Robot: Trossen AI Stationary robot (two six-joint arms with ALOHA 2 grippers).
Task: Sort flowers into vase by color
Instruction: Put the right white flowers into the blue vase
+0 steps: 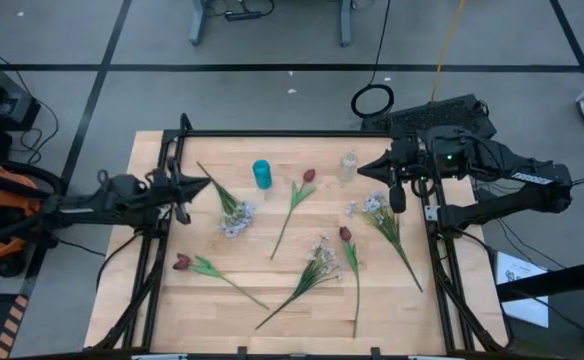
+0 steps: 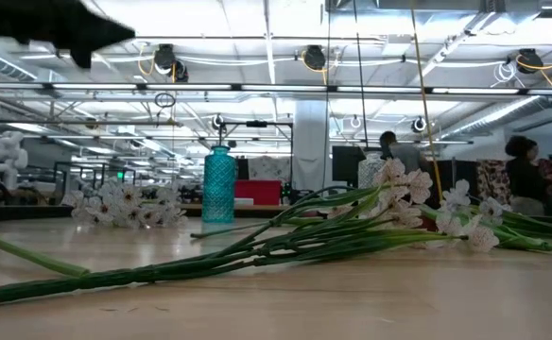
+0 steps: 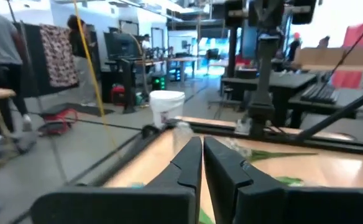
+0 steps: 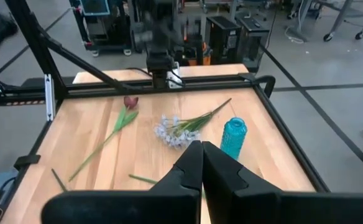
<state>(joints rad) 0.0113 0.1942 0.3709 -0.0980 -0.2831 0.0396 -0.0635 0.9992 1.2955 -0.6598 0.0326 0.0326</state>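
Note:
Three white blossom sprays lie flat on the wooden table: one [image 1: 234, 214] near the left gripper, one [image 1: 317, 262] at the middle, one [image 1: 377, 210] under the right gripper. Three dark red tulips lie flat too: one [image 1: 308, 177] at centre, one [image 1: 346, 236] right of centre, one [image 1: 182, 262] at the left. A teal vase [image 1: 262, 174] and a clear glass vase [image 1: 349, 163] stand upright near the far edge. My left gripper [image 1: 204, 184] hovers shut over the left edge. My right gripper [image 1: 364, 171] hovers shut beside the clear vase.
A black frame rail [image 1: 302, 134] runs round the table's far and side edges. Bare wood lies between the flowers toward the near edge. In the low view, people stand in the room beyond the table [image 2: 526, 165].

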